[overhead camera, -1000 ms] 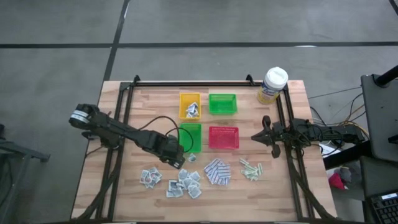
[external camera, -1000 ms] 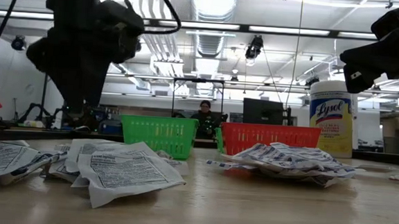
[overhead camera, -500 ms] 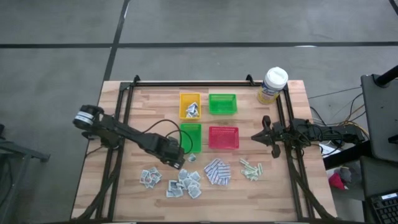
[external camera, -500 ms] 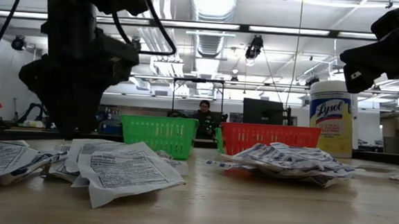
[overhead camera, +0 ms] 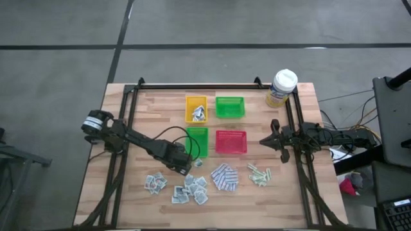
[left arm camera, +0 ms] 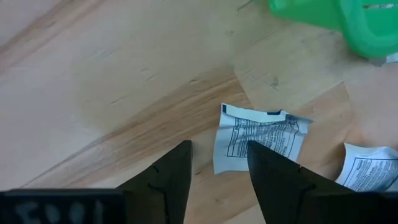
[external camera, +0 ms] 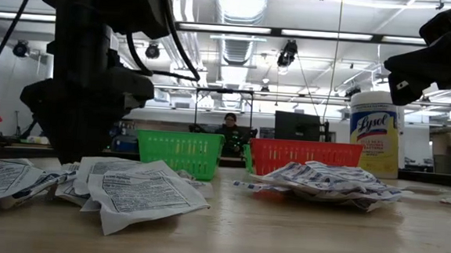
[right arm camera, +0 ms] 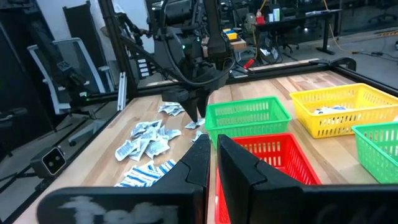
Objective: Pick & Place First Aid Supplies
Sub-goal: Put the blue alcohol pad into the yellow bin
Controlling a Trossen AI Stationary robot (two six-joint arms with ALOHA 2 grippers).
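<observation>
Left end effector (overhead camera: 185, 166): fingers apart and empty, now lower than a second ago, poised over a lone white sachet (left arm camera: 258, 135) on the counter (overhead camera: 128, 192) just in front of the near green tray (overhead camera: 197, 140).
Meaning: judged a descent toward a grasp; no pick made yet.
Supplies: white sachets (overhead camera: 189, 190) by the counter's front edge, blue-and-white pads (overhead camera: 224, 177) beside them, green strips (overhead camera: 259, 174) further right.
Right end effector (overhead camera: 264, 141): unchanged, narrow, empty, waiting near the right edge beside the red tray (overhead camera: 230, 141).
Hidden: low view blocks the fingertips; contact with the sachet cannot be told.
</observation>
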